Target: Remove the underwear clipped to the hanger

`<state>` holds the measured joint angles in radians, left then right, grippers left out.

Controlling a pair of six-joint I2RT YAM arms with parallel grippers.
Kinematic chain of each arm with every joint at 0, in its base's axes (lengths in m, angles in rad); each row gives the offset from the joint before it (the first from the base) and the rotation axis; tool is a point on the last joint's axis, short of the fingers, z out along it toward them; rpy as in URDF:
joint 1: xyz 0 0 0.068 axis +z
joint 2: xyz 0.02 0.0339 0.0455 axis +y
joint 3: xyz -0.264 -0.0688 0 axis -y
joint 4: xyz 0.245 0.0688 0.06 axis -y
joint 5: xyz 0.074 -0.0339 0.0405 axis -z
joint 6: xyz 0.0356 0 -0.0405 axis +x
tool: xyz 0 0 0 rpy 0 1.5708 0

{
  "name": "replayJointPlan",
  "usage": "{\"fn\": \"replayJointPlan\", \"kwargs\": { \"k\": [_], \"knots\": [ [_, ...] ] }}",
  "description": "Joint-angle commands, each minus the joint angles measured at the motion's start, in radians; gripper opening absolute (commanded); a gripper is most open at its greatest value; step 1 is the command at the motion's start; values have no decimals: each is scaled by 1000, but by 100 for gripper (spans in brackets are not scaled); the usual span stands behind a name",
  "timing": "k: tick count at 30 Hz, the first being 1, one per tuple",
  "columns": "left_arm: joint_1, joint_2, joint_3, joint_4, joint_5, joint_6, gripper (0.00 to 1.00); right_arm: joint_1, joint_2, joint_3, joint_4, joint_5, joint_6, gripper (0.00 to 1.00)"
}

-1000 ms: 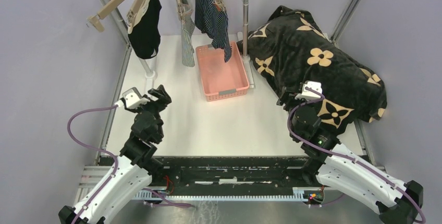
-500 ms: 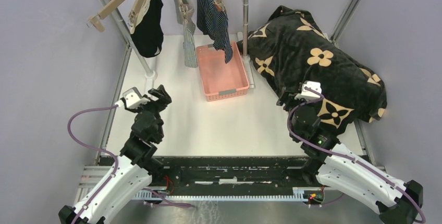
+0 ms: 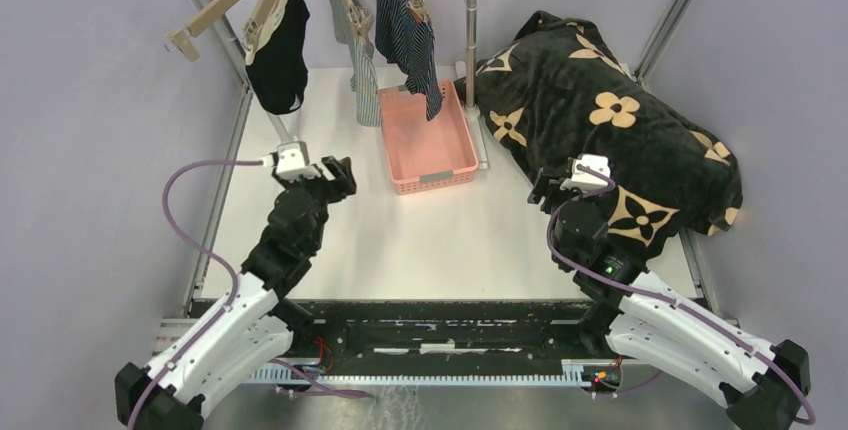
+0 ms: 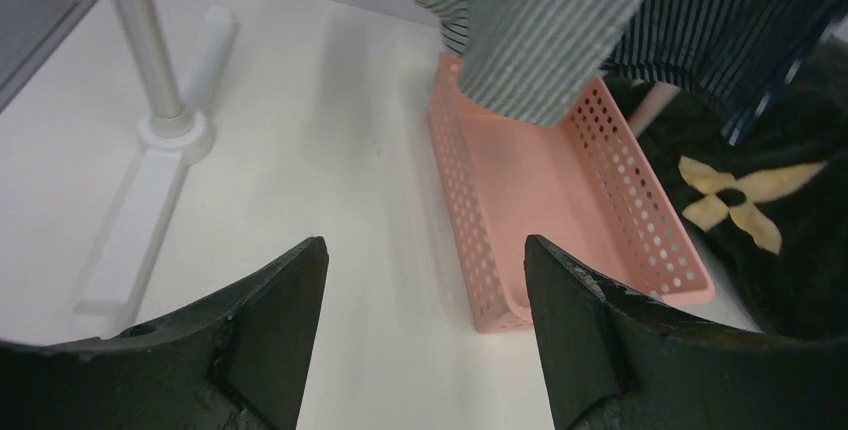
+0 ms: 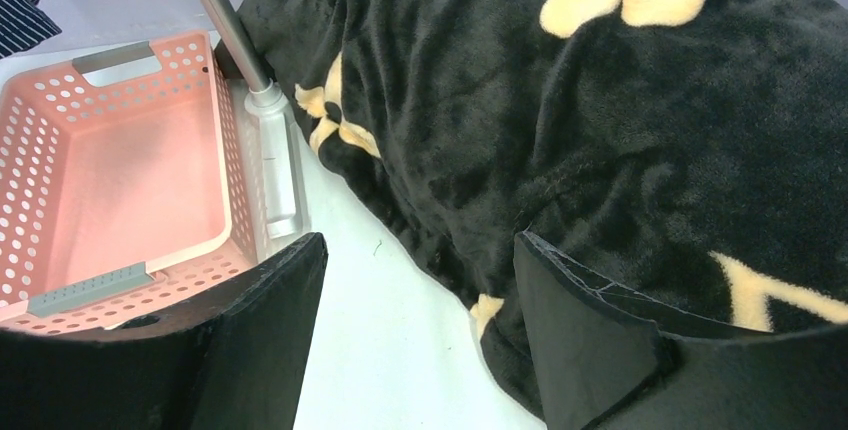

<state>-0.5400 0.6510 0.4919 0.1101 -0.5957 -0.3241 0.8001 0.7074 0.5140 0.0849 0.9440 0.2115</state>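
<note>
Three garments hang from wooden clip hangers point(image 3: 222, 2) on the rail at the back. The plain black underwear point(image 3: 279, 55) is on the left. The grey-and-white striped one point(image 3: 364, 85) point(image 4: 545, 35) hangs in the middle. The navy striped one point(image 3: 408, 35) point(image 4: 745, 35) hangs over the pink basket. My left gripper point(image 3: 343, 178) point(image 4: 425, 260) is open and empty, well above the table, below the grey striped piece and beside the basket's left wall. My right gripper point(image 3: 545, 188) point(image 5: 420, 255) is open and empty at the blanket's near edge.
A pink perforated basket point(image 3: 433, 178) point(image 4: 470, 210) point(image 5: 235, 160) stands at mid-back. A big black blanket with tan flowers point(image 3: 640, 140) point(image 5: 600, 110) fills the right side. The rack's white posts point(image 3: 280, 120) point(image 4: 150, 60) and grey post point(image 3: 470, 30) point(image 5: 225, 20) stand on feet by the basket.
My left arm has reached forward and right, toward the basket and the hanging garments. The hanging garments have swung a little. My right arm has barely moved.
</note>
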Motion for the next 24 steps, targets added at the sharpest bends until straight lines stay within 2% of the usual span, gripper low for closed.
{"fn": "replayJointPlan", "kwargs": {
  "k": [1,5,9,16,19,24],
  "knots": [
    [2,104,135,-2,239,89,79,-1,5,41,16,10,-7,78],
    [2,165,249,-88,378,103,80,-1,24,49,14,0,-6,78],
    [1,145,341,-144,387,93,78,-1,45,49,24,-4,-2,78],
    [2,182,620,-279,290,113,77,0,75,56,48,-40,3,78],
    [2,282,836,-407,206,142,79,0,78,75,25,-52,2,78],
    [1,493,1239,-598,-23,210,83,-1,55,63,35,-74,6,78]
  ]
}}
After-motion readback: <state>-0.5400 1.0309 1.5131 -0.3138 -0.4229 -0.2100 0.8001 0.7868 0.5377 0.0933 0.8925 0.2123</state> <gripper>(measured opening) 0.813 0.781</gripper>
